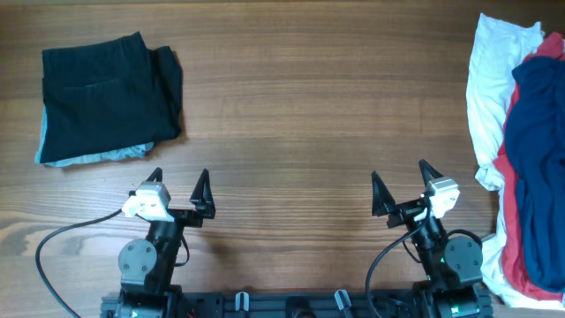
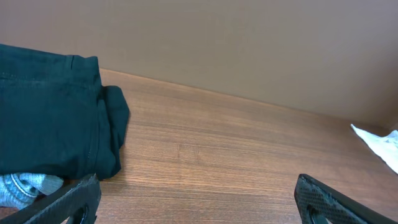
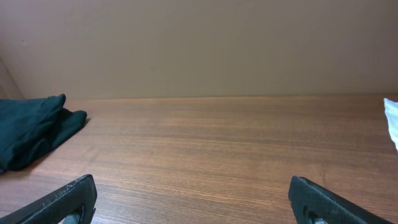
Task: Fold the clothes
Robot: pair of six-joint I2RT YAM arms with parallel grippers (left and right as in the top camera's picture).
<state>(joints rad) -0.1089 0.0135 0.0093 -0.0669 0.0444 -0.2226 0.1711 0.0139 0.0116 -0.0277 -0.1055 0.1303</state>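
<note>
A folded black garment [image 1: 110, 93] lies at the far left of the table on top of a light grey-blue piece [image 1: 84, 159]; the left wrist view shows the black garment [image 2: 53, 118] at its left, and the right wrist view shows it [image 3: 31, 127] at its left. A heap of clothes sits at the right edge: a dark blue shirt [image 1: 538, 150] over a red one [image 1: 510, 212] and a white one [image 1: 488, 97]. My left gripper [image 1: 179, 179] and right gripper [image 1: 402, 175] both stand open near the front edge, holding nothing, well apart from the clothes.
Bare wooden tabletop [image 1: 309, 115] stretches between the folded stack and the heap. A black cable [image 1: 62, 238] loops from the left arm's base. A white cloth corner [image 2: 379, 140] shows at the right of the left wrist view.
</note>
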